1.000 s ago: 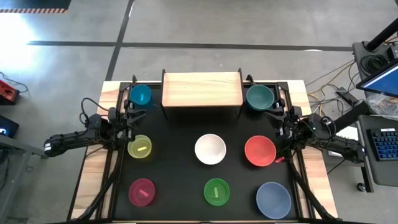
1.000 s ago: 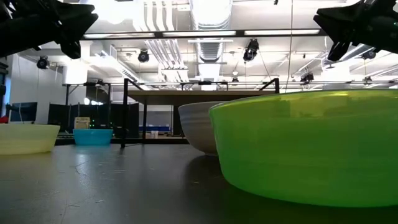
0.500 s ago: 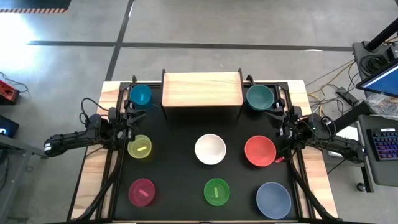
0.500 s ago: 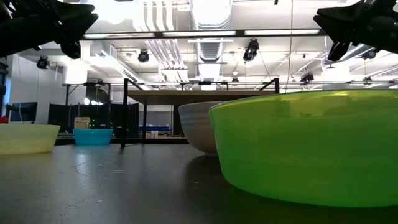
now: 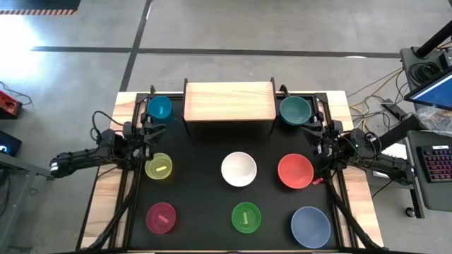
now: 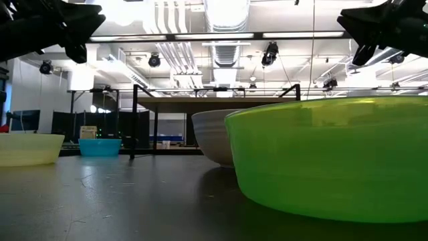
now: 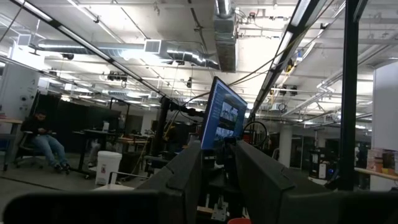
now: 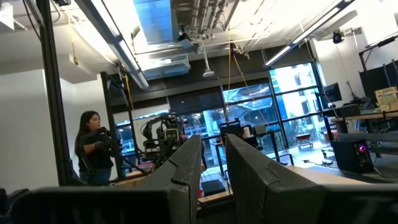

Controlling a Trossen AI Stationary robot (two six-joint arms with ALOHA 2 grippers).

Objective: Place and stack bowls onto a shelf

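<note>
The light-wood shelf [image 5: 229,101] stands at the table's far middle with nothing on it. Resting on their bases on the black tabletop are a blue bowl [image 5: 159,108], a teal one [image 5: 294,110], yellow [image 5: 159,166], white [image 5: 239,169], red [image 5: 295,171], pink [image 5: 162,217], green [image 5: 246,217] and periwinkle [image 5: 310,226]. My left gripper [image 7: 217,149] waits raised at the table's left edge, between the blue and yellow bowls. My right gripper [image 8: 213,140] waits raised at the right edge, between the teal and red bowls. Each shows a narrow gap with nothing in it.
In the low view the green bowl [image 6: 328,157] fills the near right, with the white bowl [image 6: 214,137] behind it. A monitor and keyboard [image 5: 438,152] stand off the table's right. Beyond the table, one person sits [image 7: 43,143] and another stands [image 8: 93,152].
</note>
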